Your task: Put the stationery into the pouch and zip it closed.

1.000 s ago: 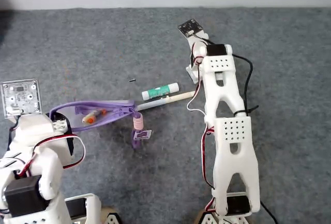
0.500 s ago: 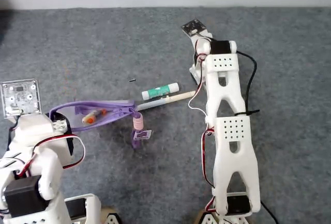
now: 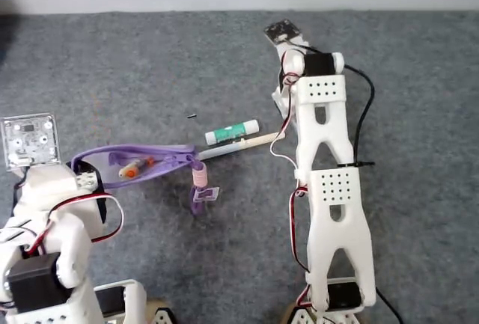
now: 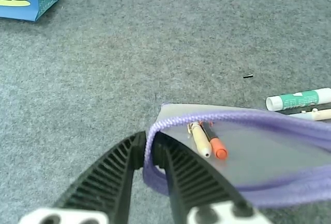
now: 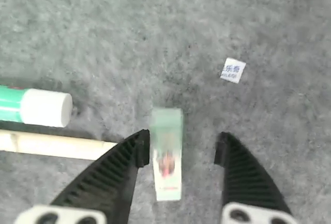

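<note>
Left gripper (image 4: 150, 157) clamped on the limp pouch (image 4: 258, 146) at its left rim. Right gripper (image 5: 182, 142) wide over the small block (image 5: 166, 157). I judge it light and rigid, best gripped across its narrow width.

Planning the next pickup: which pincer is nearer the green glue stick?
Right. The right pincer hangs open just beside the glue stick; the left pincer grips the far end of the pouch.
</note>
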Controlling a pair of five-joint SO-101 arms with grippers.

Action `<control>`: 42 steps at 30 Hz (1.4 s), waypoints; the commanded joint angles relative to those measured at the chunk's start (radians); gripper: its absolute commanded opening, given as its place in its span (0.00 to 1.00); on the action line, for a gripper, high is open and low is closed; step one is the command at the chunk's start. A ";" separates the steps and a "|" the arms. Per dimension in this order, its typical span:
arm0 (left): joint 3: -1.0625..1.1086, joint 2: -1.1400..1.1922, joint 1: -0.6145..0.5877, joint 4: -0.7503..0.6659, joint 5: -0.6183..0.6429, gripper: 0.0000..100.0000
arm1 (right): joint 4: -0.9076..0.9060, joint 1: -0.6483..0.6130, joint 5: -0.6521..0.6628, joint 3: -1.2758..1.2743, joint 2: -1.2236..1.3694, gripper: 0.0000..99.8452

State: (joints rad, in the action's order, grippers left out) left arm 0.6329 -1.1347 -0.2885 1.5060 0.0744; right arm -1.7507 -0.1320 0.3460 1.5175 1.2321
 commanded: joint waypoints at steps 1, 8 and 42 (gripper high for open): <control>0.050 0.014 0.000 -0.002 0.009 0.01 | -0.042 -0.016 -0.011 -0.002 -0.012 0.15; 0.050 0.014 0.000 -0.002 0.009 0.01 | -0.038 -0.016 -0.006 -0.064 -0.012 0.14; 0.050 0.015 0.000 0.000 0.009 0.01 | -0.050 0.019 -0.026 -0.081 -0.200 0.01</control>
State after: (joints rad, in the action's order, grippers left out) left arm 0.6329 -1.1347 -0.2885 1.5060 0.0744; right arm -1.7507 -0.1120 0.3353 1.4039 1.1815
